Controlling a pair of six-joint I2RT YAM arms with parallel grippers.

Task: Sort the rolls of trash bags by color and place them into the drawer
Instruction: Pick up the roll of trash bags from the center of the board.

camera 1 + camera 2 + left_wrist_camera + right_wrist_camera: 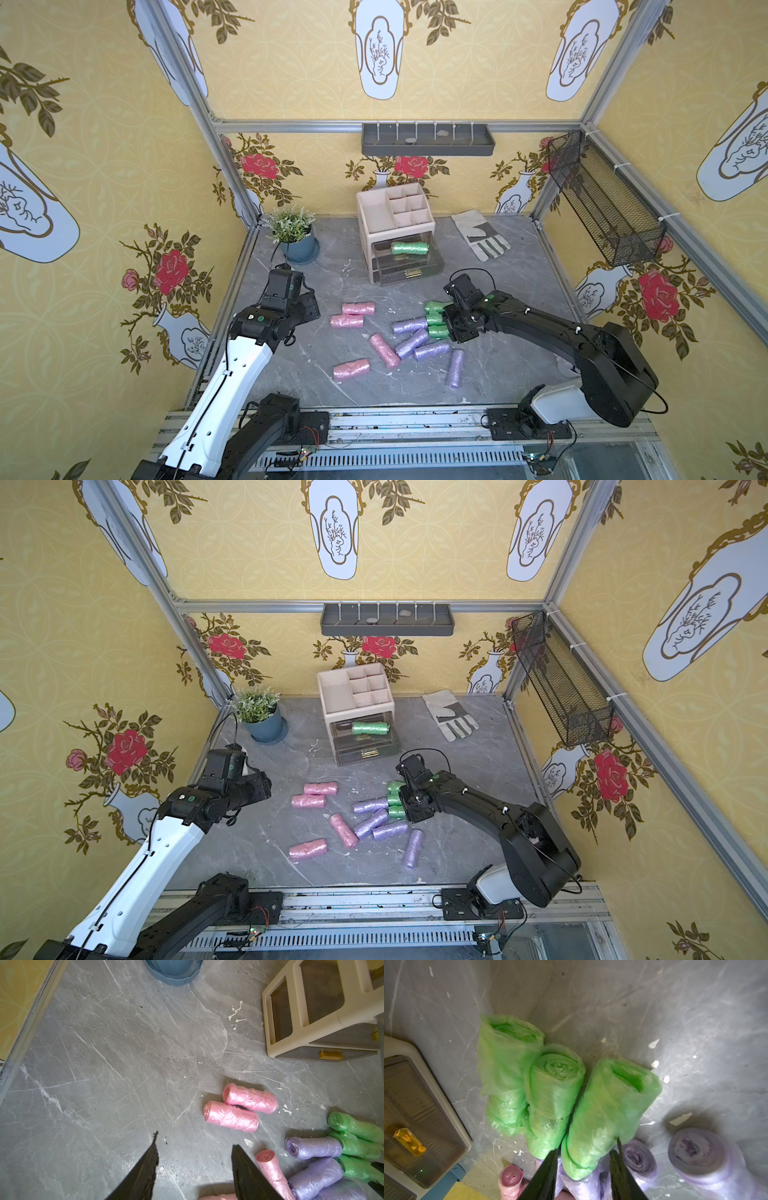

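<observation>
Fingers (548, 1169) of the right hand (586, 1151) sit open around one green roll (608, 1109), the drawer (407, 270) just beyond it, while the left hand (195, 1139) hangs apart and empty over the tabletop (104, 1064) near two pink rolls (230, 1115).

A drawer chest (395, 216) stands at the back middle of the table (498, 374), with a potted plant (297, 241) to its left and a glove (482, 235) to its right. One roll (410, 248) lies in its pulled-out top drawer (380, 250); the remaining rolls (384, 350) lie scattered on the table in front of it. A tray (428, 143) hangs on the back wall above.
</observation>
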